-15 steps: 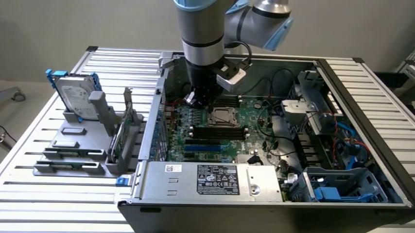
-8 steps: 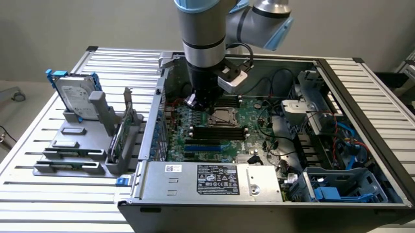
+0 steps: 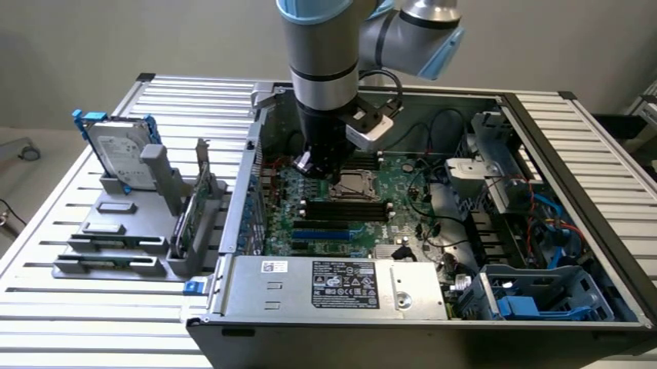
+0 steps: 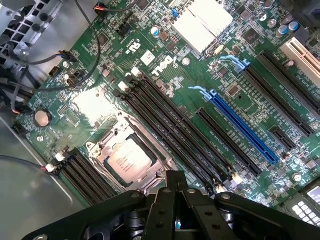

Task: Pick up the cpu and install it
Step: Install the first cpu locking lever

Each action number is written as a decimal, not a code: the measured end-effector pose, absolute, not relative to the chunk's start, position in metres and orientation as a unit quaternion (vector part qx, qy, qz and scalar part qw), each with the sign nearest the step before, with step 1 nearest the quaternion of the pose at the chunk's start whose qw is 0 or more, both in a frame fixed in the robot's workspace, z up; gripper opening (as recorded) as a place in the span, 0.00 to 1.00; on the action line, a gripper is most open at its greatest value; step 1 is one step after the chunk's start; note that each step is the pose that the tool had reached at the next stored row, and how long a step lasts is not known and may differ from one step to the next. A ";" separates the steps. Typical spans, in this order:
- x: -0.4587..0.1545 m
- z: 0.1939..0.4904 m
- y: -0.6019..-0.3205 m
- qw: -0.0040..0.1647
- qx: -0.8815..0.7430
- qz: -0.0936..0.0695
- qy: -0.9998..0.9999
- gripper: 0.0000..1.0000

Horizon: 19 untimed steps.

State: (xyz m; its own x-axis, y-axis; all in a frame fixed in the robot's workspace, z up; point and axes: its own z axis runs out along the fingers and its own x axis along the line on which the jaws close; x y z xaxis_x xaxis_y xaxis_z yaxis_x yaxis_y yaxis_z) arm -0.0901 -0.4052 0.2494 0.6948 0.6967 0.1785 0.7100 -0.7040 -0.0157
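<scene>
The cpu (image 4: 129, 160), a small square chip with a dull silver top, lies flat inside the metal-framed socket (image 4: 102, 150) on the green motherboard (image 4: 200, 85). In the exterior view the cpu (image 3: 356, 184) shows as a pale square in the middle of the open computer case. My gripper (image 4: 175, 176) is shut, its black fingers pressed together with nothing between them. It hovers just beside the socket, apart from the chip. In the exterior view the arm reaches straight down into the case, and the gripper (image 3: 312, 164) hangs a little to the exterior view's left of the socket.
Black memory slots (image 4: 170, 125) run beside the socket, with a blue expansion slot (image 4: 240, 125) and a silver heatsink (image 4: 202, 25) further off. Cables (image 4: 30, 85) cross one corner. A hard drive with blue rails (image 3: 118, 150) stands on a grey rack outside the case. The power supply (image 3: 339, 284) sits at the front.
</scene>
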 end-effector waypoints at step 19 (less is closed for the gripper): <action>-0.096 0.223 -0.405 0.041 -0.919 -0.083 -0.382 0.11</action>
